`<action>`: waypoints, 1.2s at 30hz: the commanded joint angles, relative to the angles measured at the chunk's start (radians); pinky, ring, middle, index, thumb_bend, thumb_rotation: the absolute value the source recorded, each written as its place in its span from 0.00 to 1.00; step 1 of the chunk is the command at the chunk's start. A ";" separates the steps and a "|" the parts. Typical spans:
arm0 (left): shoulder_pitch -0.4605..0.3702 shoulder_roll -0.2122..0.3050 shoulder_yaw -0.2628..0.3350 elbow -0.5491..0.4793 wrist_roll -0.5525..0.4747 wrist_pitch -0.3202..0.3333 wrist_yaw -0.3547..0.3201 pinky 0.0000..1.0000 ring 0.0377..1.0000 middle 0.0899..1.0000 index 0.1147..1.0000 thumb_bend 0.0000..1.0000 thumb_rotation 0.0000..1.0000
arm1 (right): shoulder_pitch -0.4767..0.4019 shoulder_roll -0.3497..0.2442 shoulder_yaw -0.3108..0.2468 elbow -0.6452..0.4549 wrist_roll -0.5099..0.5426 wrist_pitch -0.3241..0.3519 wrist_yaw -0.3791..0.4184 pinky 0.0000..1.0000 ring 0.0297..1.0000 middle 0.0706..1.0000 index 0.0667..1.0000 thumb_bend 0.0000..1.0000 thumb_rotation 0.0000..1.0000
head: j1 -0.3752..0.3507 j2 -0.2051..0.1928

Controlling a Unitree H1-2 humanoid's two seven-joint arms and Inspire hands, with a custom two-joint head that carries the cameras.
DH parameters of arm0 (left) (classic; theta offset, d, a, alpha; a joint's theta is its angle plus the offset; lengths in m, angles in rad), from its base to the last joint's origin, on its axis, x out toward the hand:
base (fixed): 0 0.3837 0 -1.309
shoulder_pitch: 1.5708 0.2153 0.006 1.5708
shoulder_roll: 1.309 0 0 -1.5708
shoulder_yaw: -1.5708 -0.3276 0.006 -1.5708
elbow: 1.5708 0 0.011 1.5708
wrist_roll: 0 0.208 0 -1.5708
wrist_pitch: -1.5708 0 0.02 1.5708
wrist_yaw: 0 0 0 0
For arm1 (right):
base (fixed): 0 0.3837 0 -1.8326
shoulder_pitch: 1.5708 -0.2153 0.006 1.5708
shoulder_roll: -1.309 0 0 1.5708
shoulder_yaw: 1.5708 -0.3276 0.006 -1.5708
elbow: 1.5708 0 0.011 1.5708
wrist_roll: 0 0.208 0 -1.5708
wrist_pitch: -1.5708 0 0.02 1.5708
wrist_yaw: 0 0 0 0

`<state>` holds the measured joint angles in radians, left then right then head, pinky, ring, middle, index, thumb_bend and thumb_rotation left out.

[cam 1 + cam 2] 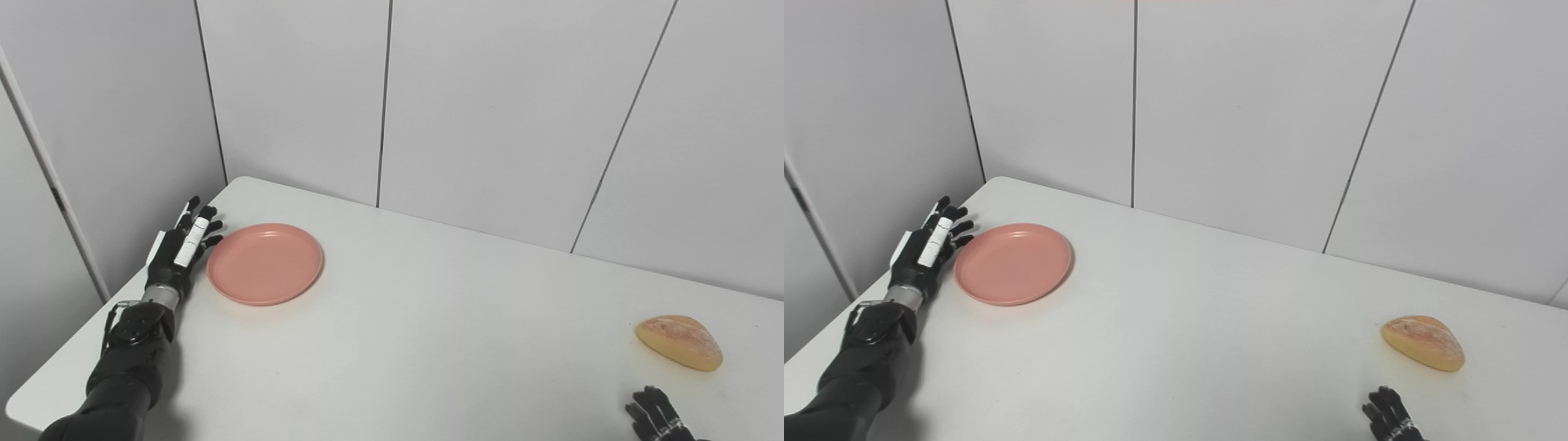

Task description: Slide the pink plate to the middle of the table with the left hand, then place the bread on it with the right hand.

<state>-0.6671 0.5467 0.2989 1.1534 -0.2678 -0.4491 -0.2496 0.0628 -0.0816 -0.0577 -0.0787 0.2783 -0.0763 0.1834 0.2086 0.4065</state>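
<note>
My left hand [180,248], fingers spread and empty, sits just left of the pink plate [264,263]; I'd push its rim sideways, flat on the tabletop [429,343], steadily.

Bright, even, diffuse light from above, white table [429,318] and wall panels [490,110] slightly washed out, soft faint shadows beside the plate [264,263], bread [680,342] and left arm [131,361], no hard glare, focus sharp throughout, mild softness at far edges
</note>
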 commanded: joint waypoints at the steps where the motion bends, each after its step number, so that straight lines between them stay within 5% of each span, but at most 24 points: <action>1: -0.031 -0.025 -0.005 0.002 -0.021 -0.009 -0.063 0.83 0.88 0.93 1.00 0.95 0.76 | 0.022 -0.011 -0.005 0.023 0.002 0.014 0.003 1.00 0.91 0.90 0.88 0.83 1.00 | -0.002 0.002; 14: -0.047 -0.018 -0.017 0.059 -0.061 0.029 -0.137 0.77 0.90 0.93 1.00 0.96 0.77 | 0.027 -0.012 0.000 0.012 -0.002 0.022 0.003 1.00 0.91 0.89 0.88 0.83 1.00 | -0.008 0.008; 36: -0.038 -0.053 -0.046 -0.054 -0.083 0.197 -0.201 0.76 0.92 0.97 1.00 0.97 0.80 | 0.039 -0.012 0.004 -0.015 -0.007 0.031 -0.002 1.00 0.90 0.89 0.89 0.81 1.00 | -0.018 0.024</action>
<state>-0.7010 0.5091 0.2638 1.1085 -0.3675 -0.2810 -0.4266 0.0731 -0.0851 -0.0489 -0.0970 0.2723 -0.0546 0.1820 0.1887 0.4295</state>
